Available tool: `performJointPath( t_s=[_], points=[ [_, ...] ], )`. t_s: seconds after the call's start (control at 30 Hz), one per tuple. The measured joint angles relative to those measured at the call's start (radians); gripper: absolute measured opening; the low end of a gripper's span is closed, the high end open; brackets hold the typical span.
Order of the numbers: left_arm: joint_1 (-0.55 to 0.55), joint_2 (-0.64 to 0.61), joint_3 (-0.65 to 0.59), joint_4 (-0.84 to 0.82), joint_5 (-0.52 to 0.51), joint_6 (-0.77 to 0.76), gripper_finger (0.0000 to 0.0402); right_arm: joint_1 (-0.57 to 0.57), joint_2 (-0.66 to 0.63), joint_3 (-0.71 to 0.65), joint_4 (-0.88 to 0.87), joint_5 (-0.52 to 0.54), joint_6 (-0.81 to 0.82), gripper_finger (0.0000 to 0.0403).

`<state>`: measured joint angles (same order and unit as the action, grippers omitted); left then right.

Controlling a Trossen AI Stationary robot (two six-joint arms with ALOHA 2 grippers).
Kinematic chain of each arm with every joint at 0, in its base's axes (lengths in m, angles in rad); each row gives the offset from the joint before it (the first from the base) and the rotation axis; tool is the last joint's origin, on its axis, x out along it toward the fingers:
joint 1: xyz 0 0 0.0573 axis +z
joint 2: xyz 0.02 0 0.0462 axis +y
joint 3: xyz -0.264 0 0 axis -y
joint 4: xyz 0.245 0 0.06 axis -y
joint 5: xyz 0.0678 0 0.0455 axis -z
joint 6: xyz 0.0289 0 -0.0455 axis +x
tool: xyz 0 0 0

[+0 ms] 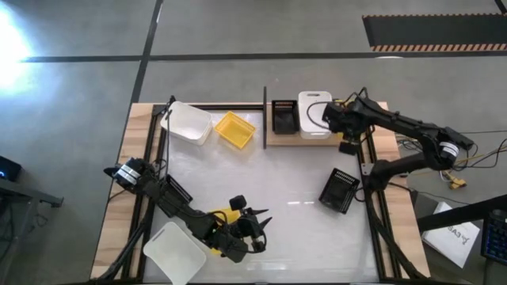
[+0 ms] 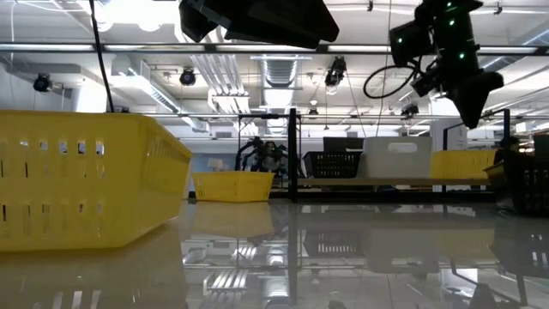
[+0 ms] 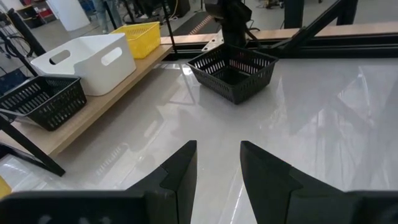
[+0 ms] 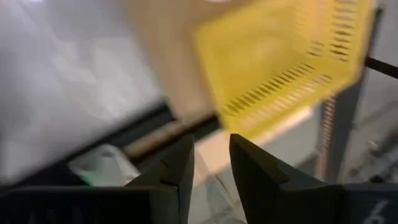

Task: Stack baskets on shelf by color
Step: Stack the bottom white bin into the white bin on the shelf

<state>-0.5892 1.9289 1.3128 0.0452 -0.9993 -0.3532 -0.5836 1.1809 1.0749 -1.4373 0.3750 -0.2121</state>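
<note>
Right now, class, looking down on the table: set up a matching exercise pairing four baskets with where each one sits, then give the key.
Things:
1. black basket beside the white one
2. second black basket
3. yellow basket by the rod
4. white basket near the left claw

Places:
A. tabletop, near the right arm's base
B. table's front edge
C. on the wooden shelf
D. tabletop, just left of the shelf

Pairs: 1-C, 2-A, 3-D, 4-B

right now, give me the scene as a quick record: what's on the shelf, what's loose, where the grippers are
shelf: black basket, white basket, yellow basket
loose on table: two black baskets, two white baskets, two yellow baskets
left gripper: open, empty, near front edge
right gripper: open, empty, over shelf's right end
</note>
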Motion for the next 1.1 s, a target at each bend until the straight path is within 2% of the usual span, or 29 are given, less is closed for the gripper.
performJointPath(
  t_s=[0.13,0.3,0.37,0.5,0.57,0.63,0.73,0.8,0.87,0.93,1.03,1.1],
  points=[
    [0.000,0.000,0.000,0.000,0.000,-0.001,0.0107,0.180,-0.077,-0.056,0.030,-0.037,0.146,0.0070],
    [0.000,0.000,0.000,0.000,0.000,-0.001,0.0107,0.482,-0.218,-0.148,0.151,-0.042,0.396,0.0046],
    [0.000,0.000,0.000,0.000,0.000,-0.001,0.0107,0.628,-0.265,-0.191,0.248,-0.050,0.499,0.0038],
    [0.001,0.000,0.000,0.000,0.000,0.025,0.0107,0.934,-0.293,-0.301,0.577,-0.047,0.653,0.0025],
    [-0.007,-0.002,0.002,-0.005,0.000,0.064,0.0107,1.076,-0.264,-0.352,0.783,0.002,0.683,0.0020],
    [-0.035,-0.015,0.037,-0.084,0.000,0.076,0.0107,1.200,-0.209,-0.392,0.987,0.084,0.674,0.0015],
    [-0.099,-0.050,0.148,-0.285,0.003,0.029,0.0100,1.341,-0.087,-0.431,1.279,0.257,0.606,0.0010],
    [-0.135,-0.059,0.240,-0.452,0.029,-0.077,0.0090,1.403,0.006,-0.440,1.446,0.358,0.520,0.0009],
    [-0.163,-0.057,0.333,-0.644,0.128,-0.227,0.0077,1.439,0.101,-0.440,1.584,0.436,0.432,0.0009],
    [-0.181,-0.052,0.417,-0.802,0.286,-0.395,0.0063,1.454,0.189,-0.431,1.665,0.483,0.363,0.0009],
    [-0.208,-0.051,0.491,-0.935,0.559,-0.610,0.0043,1.457,0.293,-0.390,1.675,0.517,0.343,0.0009],
    [-0.223,-0.050,0.504,-0.956,0.721,-0.717,0.0030,1.456,0.343,-0.365,1.675,0.519,0.342,0.0009]
  ],
)
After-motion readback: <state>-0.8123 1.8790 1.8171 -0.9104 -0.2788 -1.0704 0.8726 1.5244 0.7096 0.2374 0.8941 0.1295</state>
